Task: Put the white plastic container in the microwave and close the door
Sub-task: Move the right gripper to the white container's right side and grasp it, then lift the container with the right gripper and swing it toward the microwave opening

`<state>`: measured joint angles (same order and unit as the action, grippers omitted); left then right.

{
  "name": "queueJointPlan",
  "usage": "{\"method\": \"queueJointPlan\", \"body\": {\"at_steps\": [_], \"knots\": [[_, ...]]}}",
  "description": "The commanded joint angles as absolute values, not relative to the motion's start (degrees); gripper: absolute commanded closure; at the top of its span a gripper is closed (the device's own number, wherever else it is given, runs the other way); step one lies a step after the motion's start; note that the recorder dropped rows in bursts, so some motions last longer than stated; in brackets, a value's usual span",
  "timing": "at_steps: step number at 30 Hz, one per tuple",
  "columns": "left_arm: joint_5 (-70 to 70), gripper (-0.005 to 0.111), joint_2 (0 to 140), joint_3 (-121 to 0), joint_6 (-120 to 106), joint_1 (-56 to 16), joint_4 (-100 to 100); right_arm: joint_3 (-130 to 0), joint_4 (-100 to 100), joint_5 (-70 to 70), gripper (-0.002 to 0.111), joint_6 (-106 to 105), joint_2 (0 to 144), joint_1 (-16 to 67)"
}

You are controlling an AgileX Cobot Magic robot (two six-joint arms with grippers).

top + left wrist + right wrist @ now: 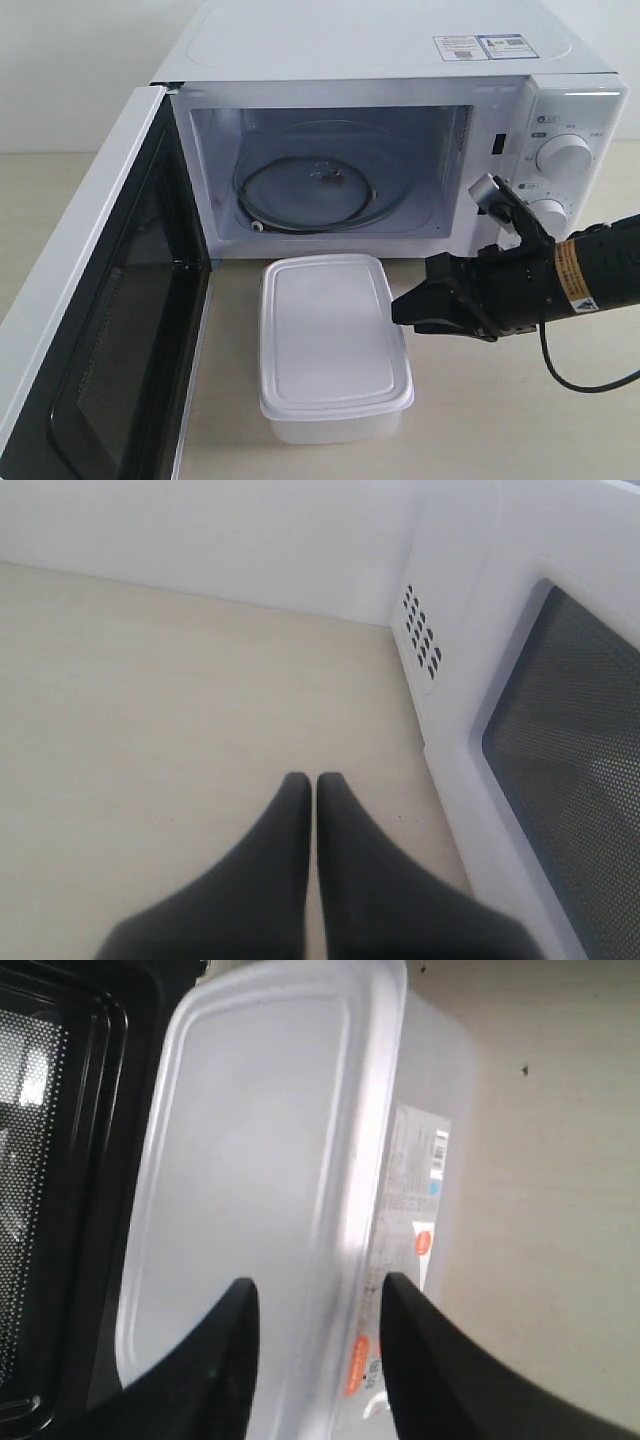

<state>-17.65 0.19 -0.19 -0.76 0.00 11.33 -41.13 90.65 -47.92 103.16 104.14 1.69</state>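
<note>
The white plastic container (330, 345) stands lidded on the table, just in front of the microwave (400, 60). The microwave's cavity, with its glass turntable (310, 185), shows bare. The door (110, 330) hangs wide open to the left, mesh inner face showing. My right gripper (400, 308) is open at the container's right long edge. In the right wrist view my right gripper (318, 1290) has one finger over the container (260, 1160) lid and the other over its labelled side (410, 1190). My left gripper (312, 780) is shut on nothing, above bare table beside the door's outer face (580, 770).
The open door blocks the table's left side in the exterior view. Two round dials (563, 157) sit on the microwave's right panel, right behind my right arm. Vent holes (421, 630) mark the microwave's side wall. A black cable (585, 380) trails under the right arm.
</note>
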Motion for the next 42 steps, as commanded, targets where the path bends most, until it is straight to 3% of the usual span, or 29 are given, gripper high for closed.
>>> {"method": "queueJointPlan", "body": {"at_steps": [1,9,42], "knots": [[-17.5,0.102,0.0,0.0,-0.5,0.0,11.6,-41.3,92.3,-48.3,0.07,105.9,104.1,3.0],[-17.5,0.102,0.0,0.0,-0.5,0.0,11.6,-41.3,91.2,-38.6,0.07,106.1,104.1,7.9],[-17.5,0.102,0.0,0.0,-0.5,0.0,11.6,-41.4,90.3,-44.5,0.071,110.4,106.7,8.0]]}}
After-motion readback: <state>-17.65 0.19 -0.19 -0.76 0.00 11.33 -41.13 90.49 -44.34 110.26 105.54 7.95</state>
